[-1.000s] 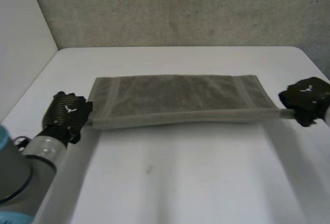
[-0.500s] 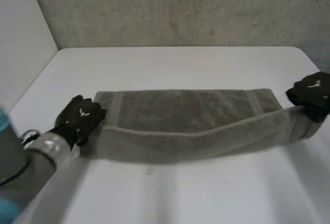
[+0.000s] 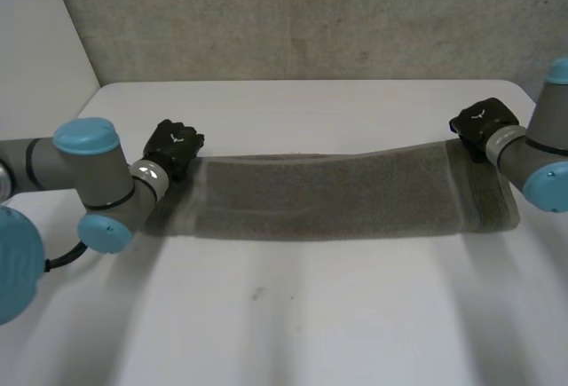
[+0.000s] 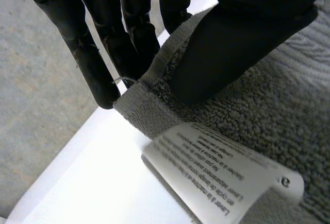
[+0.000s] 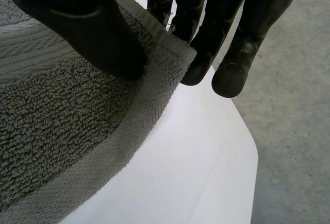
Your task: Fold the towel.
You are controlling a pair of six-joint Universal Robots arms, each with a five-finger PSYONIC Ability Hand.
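My left hand (image 3: 173,145) pinches one corner of the towel (image 3: 337,195) between thumb and fingers; my right hand (image 3: 479,122) pinches the opposite corner.

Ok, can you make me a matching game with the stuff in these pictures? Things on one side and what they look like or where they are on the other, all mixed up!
Things:
1. towel
2. left hand
3. right hand
4. label

Descriptions:
A. pinches the corner at the towel's right end
B. white with small print, sewn to the towel
C. grey, spanning between both hands
D. pinches the towel corner next to the label

Pairs: 1-C, 2-D, 3-A, 4-B
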